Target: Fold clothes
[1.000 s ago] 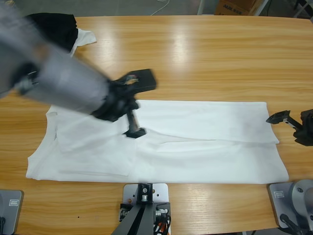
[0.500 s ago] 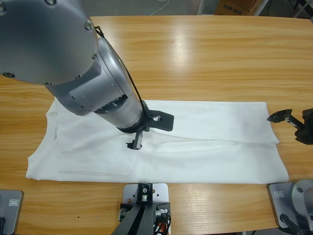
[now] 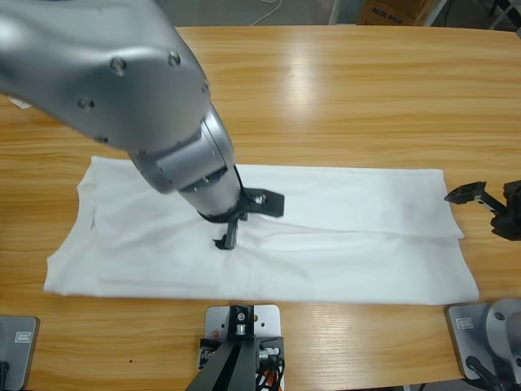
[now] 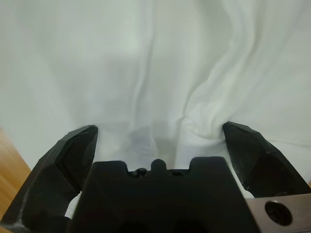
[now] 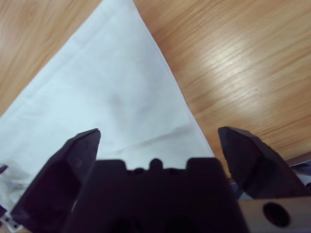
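Shirt lies flat along table near front edge, folded into long band; crosswise folds left. Left gripper on mid-shirt, jaws apart. Right gripper beside far end, jaws apart, empty

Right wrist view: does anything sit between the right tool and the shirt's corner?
Nothing visible does. The right tool is open, with only the shirt and bare table ahead of it. From above, it hangs just off the shirt's right edge.
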`<state>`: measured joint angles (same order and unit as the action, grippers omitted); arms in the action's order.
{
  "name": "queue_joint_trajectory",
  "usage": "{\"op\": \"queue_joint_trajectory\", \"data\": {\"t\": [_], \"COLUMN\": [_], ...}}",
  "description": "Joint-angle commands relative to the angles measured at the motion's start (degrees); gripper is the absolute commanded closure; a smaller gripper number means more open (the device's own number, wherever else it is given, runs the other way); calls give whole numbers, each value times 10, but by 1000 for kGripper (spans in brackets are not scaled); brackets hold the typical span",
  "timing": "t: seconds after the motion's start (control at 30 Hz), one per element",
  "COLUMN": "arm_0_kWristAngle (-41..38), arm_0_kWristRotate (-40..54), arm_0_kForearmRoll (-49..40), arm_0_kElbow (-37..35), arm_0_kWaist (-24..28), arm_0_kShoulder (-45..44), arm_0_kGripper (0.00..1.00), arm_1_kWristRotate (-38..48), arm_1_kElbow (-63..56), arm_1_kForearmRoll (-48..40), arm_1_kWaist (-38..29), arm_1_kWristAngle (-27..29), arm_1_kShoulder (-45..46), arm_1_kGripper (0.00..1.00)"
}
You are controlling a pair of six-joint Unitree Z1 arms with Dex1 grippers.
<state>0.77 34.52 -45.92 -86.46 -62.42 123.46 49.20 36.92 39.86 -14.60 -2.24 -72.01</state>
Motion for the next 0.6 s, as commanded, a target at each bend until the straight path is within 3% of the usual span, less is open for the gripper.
{"op": "queue_joint_trajectory", "data": {"t": [0.03,0.23,0.37,0.6], "arm_0_kWristAngle": [3,4,3,2], "arm_0_kWristRotate": [-29,-29,-39,-63], "arm_0_kForearmRoll": [7,5,2,2], "arm_0_kElbow": [-8,-9,-8,-10], "arm_0_kWaist": [75,101,111,120], "arm_0_kShoulder": [67,68,64,63], "arm_0_kGripper": [13,13,13,13], "arm_1_kWristRotate": [-4,-5,27,63], "arm_1_kElbow": [3,6,-1,-70], "arm_1_kForearmRoll": [2,-13,-37,-155], "arm_1_kWaist": [7,33,65,66], "arm_1_kWristAngle": [7,2,-33,-102], "arm_1_kShoulder": [-15,-43,-77,-102], "arm_1_kGripper": [0,4,0,0]}}
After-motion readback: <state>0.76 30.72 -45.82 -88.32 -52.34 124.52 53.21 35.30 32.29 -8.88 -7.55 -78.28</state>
